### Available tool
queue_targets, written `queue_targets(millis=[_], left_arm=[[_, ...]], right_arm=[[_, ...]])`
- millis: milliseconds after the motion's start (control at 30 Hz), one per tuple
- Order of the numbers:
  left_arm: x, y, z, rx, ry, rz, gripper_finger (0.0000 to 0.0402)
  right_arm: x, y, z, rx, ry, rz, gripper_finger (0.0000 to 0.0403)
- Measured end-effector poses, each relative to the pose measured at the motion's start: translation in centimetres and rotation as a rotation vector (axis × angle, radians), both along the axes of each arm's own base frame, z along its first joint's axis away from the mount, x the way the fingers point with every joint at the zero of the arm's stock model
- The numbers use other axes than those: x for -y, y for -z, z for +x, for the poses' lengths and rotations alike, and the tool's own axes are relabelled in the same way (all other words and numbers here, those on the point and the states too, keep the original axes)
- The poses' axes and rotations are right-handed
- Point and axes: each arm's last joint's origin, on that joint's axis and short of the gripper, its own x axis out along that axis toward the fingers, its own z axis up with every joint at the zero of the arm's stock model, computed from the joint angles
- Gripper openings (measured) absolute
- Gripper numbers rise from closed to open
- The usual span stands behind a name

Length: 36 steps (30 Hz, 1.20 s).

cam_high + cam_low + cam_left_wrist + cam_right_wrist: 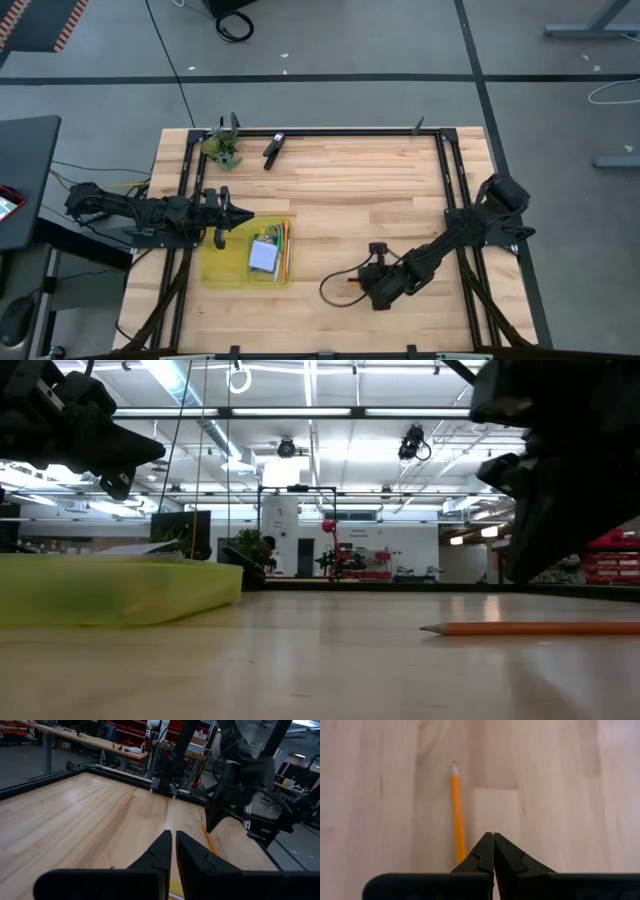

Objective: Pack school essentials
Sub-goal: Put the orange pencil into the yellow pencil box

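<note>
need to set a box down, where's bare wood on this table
Widest bare patch: table centre, between the black tool at the far rail and the right end effector. Also bare: near edge below the yellow tray. Crowded: tray side under the left end effector, and around the orange pencil.

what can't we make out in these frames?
- Yellow tray contents: high view too small to name beyond a pale blue notepad; low view shows only its wall.
- Orange pencil: right wrist view, its rear end hidden behind the right gripper.
- Green clump: a plant, too small to tell its exact kind.

arms: two, dark, jointed | fingers (510,857): black, tapered wedges | cable: black, looped beside right arm
</note>
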Motion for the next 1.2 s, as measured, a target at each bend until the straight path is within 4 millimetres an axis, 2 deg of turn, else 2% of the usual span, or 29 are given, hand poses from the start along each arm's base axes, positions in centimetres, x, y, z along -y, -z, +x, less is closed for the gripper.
queue_targets(millis=[167, 367, 533, 767, 867, 1067, 1200], left_arm=[[0.0, 0.0, 0.0, -0.001, 0.0, 0.0, 0.0039], [0.0, 0.0, 0.0, -0.001, 0.0, 0.0, 0.0037], [0.0, 0.0, 0.0, -0.001, 0.0, 0.0, 0.003], [0.0, 0.0, 0.0, 0.001, 0.0, 0.0, 0.0032], [0.0, -0.2, 0.0, 0.023, -0.01, -0.005, 0.0036], [0.0, -0.6, 0.0, 0.068, -0.01, -0.038, 0.0029], [0.0, -0.6, 0.0, 0.064, -0.011, -0.015, 0.0022]], right_arm=[[1.6, -0.6, -2.9, 0.016, 0.044, 0.041, 0.001], [3.3, -1.7, -5.2, 0.066, 0.087, 0.085, 0.001], [4.1, -2.0, -6.3, 0.082, 0.089, 0.093, 0.001], [4.5, -1.6, -6.8, 0.066, 0.082, 0.079, 0.0015], [4.6, -1.1, -7.1, 0.049, 0.103, 0.091, 0.0045], [4.8, -0.8, -7.3, 0.038, 0.121, 0.095, 0.0133], [4.9, -0.8, -7.3, 0.054, 0.112, 0.057, 0.0156]])
